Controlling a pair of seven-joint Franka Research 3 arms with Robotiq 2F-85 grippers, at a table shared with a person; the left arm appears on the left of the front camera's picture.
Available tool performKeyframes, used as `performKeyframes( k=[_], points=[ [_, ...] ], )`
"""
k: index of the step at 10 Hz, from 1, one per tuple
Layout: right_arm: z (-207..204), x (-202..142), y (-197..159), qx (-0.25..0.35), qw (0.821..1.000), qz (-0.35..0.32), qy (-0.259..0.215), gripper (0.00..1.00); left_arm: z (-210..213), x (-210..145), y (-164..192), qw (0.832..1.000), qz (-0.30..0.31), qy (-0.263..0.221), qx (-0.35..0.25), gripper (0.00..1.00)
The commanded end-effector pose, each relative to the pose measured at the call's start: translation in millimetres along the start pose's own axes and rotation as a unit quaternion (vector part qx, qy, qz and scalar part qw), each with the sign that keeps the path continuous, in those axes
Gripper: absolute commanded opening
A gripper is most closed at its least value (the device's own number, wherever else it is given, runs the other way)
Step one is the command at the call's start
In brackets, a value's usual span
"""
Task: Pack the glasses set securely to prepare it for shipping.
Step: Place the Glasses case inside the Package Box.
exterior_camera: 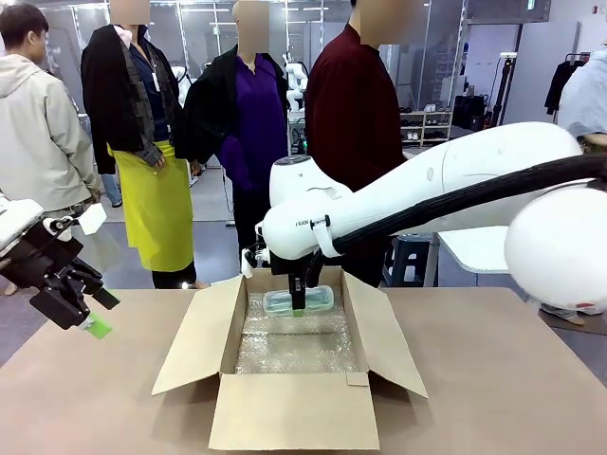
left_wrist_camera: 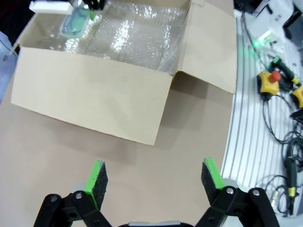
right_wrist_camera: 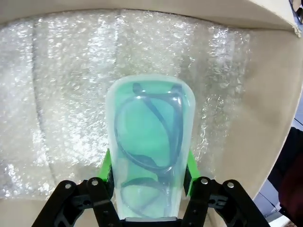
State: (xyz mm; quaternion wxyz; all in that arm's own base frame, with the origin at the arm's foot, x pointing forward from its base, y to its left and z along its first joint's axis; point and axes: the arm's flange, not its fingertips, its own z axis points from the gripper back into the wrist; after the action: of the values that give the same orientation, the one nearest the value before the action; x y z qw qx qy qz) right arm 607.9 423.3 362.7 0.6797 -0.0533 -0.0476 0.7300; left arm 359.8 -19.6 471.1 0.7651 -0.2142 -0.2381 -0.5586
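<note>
Hovering over far end of cardboard box point(exterior_camera: 285, 409): right gripper point(exterior_camera: 298, 305) pinching mint-green case point(right_wrist_camera: 149, 137) across short width, long axis left-right, bubble wrap point(exterior_camera: 299, 353) directly below. Left gripper point(left_wrist_camera: 155, 177) spread, empty, left of box, farther from case.

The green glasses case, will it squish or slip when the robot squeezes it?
Probably stiff: the mint-green case shows no dent in the right gripper. Its glossy clear lid may be slippery. Likely light, held by its sides alone.

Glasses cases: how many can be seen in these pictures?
1. The mint-green case is held by the right gripper over the bubble wrap inside the box; others may be hidden.
</note>
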Motion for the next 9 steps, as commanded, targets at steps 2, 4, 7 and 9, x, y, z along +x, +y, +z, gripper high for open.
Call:
performKeyframes(
  k=[2, 4, 7, 9],
  points=[
    [-12.1, 6.3, -3.4, -0.010, 1.000, 0.012, 0.013, 0.70, 1.3, -1.8, 0.7, 1.000, -0.009, -0.014, -0.006, 1.00],
    [-17.9, 5.3, -4.9, -0.010, 1.000, 0.007, 0.014, 0.92, 1.3, -1.8, 0.7, 1.000, -0.009, -0.014, -0.006, 1.00],
    [-17.2, 1.2, -6.6, -0.003, 1.000, 0.000, 0.006, 1.00, 1.3, -1.8, 0.7, 1.000, -0.009, -0.014, -0.006, 1.00],
    [-11.1, -3.2, -4.6, -0.006, 1.000, -0.007, -0.002, 1.00, 1.3, -1.8, 0.7, 1.000, -0.009, -0.014, -0.006, 1.00]
  ],
)
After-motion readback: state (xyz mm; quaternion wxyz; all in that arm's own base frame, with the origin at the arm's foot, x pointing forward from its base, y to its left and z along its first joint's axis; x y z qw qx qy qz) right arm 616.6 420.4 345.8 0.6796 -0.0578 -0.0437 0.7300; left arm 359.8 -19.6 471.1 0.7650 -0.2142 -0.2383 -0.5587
